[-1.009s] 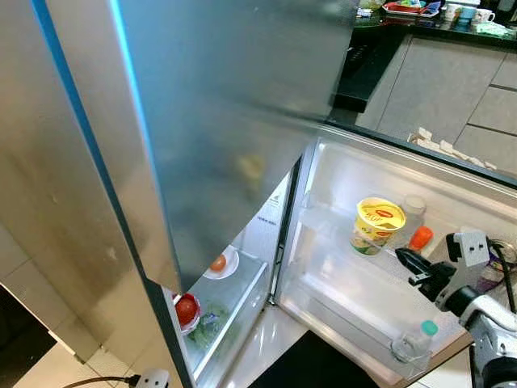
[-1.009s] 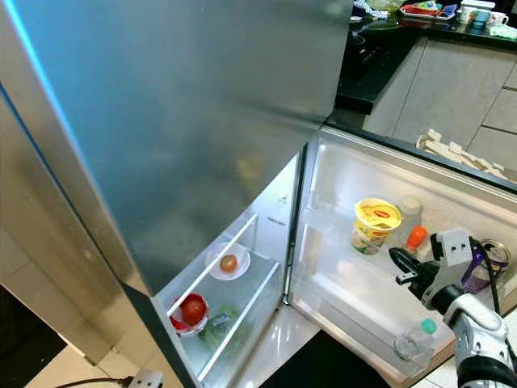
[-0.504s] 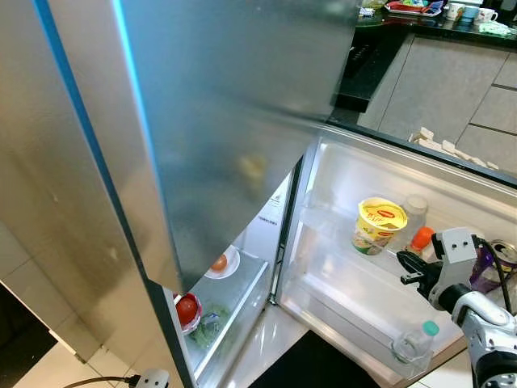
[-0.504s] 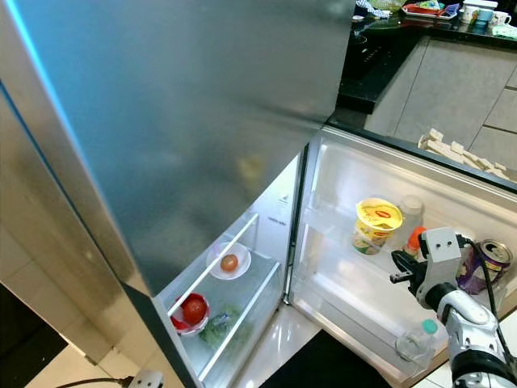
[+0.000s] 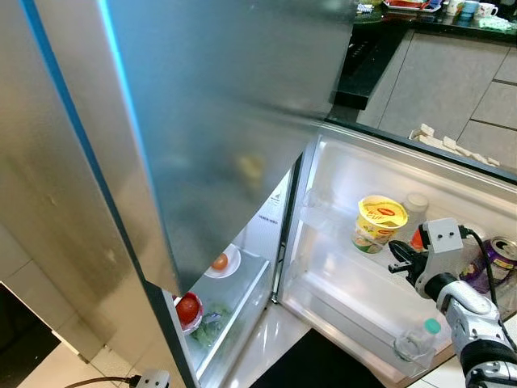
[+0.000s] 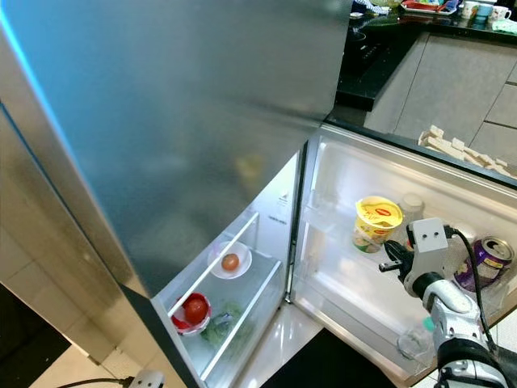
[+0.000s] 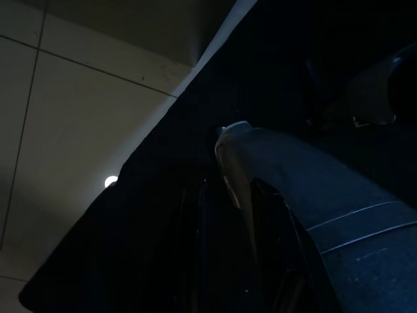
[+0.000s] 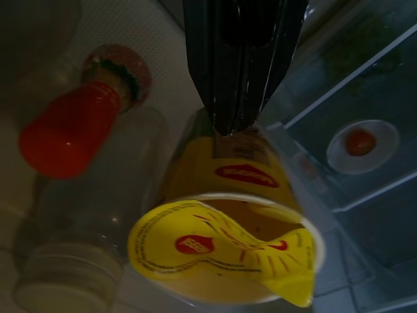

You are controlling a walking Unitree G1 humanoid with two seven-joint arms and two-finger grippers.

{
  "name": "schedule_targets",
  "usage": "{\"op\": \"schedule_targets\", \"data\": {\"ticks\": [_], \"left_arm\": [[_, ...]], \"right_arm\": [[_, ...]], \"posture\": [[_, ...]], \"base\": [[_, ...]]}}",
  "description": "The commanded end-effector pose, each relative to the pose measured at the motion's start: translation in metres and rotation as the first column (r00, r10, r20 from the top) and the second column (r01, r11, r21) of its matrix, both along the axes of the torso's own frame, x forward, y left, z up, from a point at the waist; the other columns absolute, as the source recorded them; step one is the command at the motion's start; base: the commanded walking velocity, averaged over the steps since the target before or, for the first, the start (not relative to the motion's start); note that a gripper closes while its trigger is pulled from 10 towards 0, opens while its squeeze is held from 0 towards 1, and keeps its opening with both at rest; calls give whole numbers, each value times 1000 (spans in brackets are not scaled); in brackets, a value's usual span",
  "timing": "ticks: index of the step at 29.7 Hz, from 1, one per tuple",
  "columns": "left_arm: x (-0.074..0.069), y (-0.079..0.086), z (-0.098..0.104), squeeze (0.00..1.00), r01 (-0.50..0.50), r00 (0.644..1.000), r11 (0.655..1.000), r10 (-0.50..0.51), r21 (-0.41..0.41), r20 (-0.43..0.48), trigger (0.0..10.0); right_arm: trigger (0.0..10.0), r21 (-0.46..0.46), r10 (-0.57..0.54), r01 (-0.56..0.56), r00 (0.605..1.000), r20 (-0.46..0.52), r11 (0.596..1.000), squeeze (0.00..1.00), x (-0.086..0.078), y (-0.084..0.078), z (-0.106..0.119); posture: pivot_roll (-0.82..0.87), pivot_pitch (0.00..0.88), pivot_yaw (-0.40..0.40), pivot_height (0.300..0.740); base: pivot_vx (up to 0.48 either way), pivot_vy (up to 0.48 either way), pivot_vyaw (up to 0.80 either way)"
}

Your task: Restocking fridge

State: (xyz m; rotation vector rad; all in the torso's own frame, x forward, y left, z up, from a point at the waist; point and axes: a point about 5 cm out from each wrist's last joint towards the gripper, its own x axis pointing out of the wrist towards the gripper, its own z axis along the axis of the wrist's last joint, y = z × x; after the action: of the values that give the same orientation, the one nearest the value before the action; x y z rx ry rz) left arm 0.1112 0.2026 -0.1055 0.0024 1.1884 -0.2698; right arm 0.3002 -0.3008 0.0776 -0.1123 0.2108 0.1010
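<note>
Right gripper (image 6: 393, 257) reaching into the open fridge door shelf (image 6: 355, 303), just beside the yellow tub (image 6: 375, 224) (fingers hard to read). Purple can (image 6: 482, 260) near the shelf's right end.

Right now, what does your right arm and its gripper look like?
The right arm is silver and rounded, with a black cable looping over it. A white boxy block with two small dark dots sits at the wrist, ahead of the right gripper with its long black fingers.

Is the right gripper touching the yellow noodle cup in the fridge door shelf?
Apart. In the left eye view the right gripper stops beside the yellow cup, with a strip of white door shelf showing between them.
</note>
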Motion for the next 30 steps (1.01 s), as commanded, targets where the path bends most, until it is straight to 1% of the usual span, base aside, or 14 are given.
{"op": "schedule_targets", "data": {"ticks": [1, 4, 7, 12, 18, 19, 20, 22, 30], "left_arm": [[-17, 11, -3, 0, 26, 998, 999, -25, 25, -57, 10000], [-19, 12, -3, 0, 31, 998, 999, -29, 29, -61, 10000], [-24, 18, -2, 0, 38, 997, 999, -35, 37, -69, 10000], [-27, 21, -2, 0, 41, 997, 998, -37, 40, -74, 10000], [-32, 24, -2, 0, 46, 996, 998, -42, 43, -81, 10000], [-32, 25, -2, 0, 48, 996, 998, -45, 44, -82, 10000], [-32, 25, -2, 0, 48, 996, 998, -45, 44, -82, 10000], [-34, 26, -2, 0, 51, 995, 998, -47, 46, -83, 10000], [-36, 31, -1, 0, 62, 995, 997, -57, 53, -84, 10000]], "right_arm": [[10000, -33, -24, 24, 1000, -16, 999, 0, 2, 1, -2], [10000, -45, -37, 36, 999, -15, 998, 0, 3, -1, -1], [10000, -66, -63, 63, 998, -4, 996, 0, 6, -4, 4], [10000, -67, -66, 66, 998, 0, 996, 0, 7, -3, 4], [10000, -56, -55, 55, 998, 11, 997, 0, 11, 4, 4], [10000, -45, -44, 45, 999, 21, 998, 0, 14, 8, 5], [10000, -45, -44, 45, 999, 21, 998, 0, 14, 8, 5], [10000, -37, -33, 34, 999, 33, 999, 0, 18, 14, 7], [10000, -27, -25, 26, 999, 46, 999, 0, 23, 19, 10]], "posture": [[55, 2, 17, 740], [56, 5, 18, 740], [59, 27, 27, 740], [60, 34, 30, 740], [69, 52, 37, 740], [71, 56, 39, 740], [71, 56, 39, 740], [76, 64, 44, 740], [85, 68, 47, 740]], "base": [[0, 0, 0], [0, 0, 0], [0, 0, 0], [0, 0, 0], [0, 0, 0], [0, 0, 0], [0, 0, 0], [0, 0, 0], [0, 0, 0]]}}
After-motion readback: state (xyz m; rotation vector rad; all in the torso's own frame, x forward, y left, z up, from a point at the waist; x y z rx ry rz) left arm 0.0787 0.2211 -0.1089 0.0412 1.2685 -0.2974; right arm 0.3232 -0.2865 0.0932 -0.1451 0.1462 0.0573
